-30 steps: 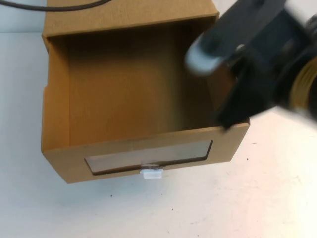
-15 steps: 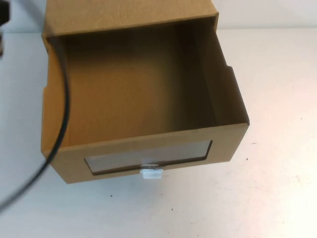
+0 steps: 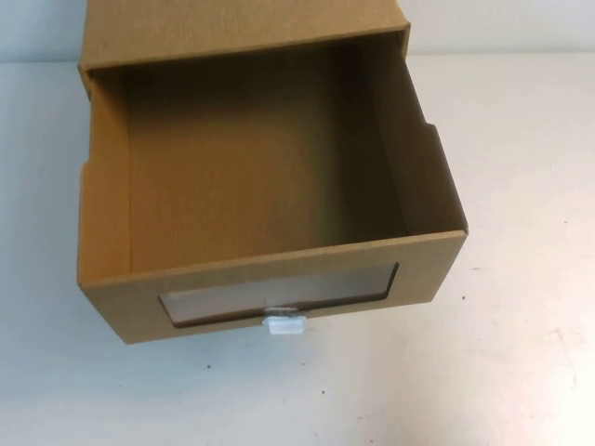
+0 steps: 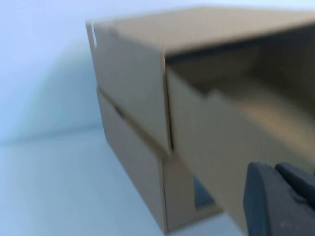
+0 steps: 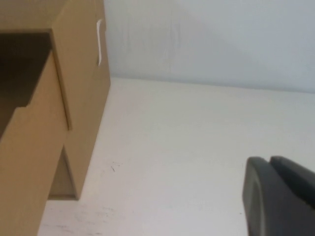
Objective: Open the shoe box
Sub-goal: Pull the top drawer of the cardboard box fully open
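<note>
High view: one brown cardboard shoe box (image 3: 242, 28) stands on a white desk (image 3: 521, 353). Its one drawer (image 3: 102, 223) is pulled well out toward the camera, and the inside is bare cardboard. The drawer front has one clear window (image 3: 279, 293) with one small white tab (image 3: 284, 323) at the window's lower edge.

Left wrist view: the box is seen from its left side, with the drawer sticking out of the outer sleeve. A second cardboard layer of the same colour sits under the sleeve; I cannot tell whether it is a separate box. The left claw (image 4: 276, 169) hangs just beside the drawer's side wall, its two dark fingers pressed together and holding nothing.

Right wrist view: the box and open drawer fill one side. The right claw (image 5: 270, 162) hangs over bare desk, apart from the box's right side, closed and empty.
</note>
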`<state>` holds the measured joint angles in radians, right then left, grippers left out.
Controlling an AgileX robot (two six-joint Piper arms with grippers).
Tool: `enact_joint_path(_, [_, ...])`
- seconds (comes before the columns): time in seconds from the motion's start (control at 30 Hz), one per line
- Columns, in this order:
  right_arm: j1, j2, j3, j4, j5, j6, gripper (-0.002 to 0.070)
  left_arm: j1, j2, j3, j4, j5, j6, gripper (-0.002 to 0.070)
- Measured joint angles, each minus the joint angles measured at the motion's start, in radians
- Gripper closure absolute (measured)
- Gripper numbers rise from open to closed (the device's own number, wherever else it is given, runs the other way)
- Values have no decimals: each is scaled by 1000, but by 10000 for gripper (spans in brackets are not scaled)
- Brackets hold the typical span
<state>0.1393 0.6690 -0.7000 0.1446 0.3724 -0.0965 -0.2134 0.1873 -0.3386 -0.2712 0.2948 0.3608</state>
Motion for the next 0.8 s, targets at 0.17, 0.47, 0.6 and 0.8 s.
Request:
enact_joint_path(0.17, [0,-80,171,41,-119,-1,689,0,-72,180,-4,-73,-62,680])
enact_joint_path(0.47, [-1,-84,269,58,-206,-2,689,0,-72,363,-9,-169,-99,680])
enact_joint_path(0.6, [-1,-84,269,59,-226,-2,690,0,-72,365,-44,-126,-160,680])
enact_joint_path(0.8, [-1,-84,269,60,-228,-2,690,0,-74,365,-51,-118,-206,680])
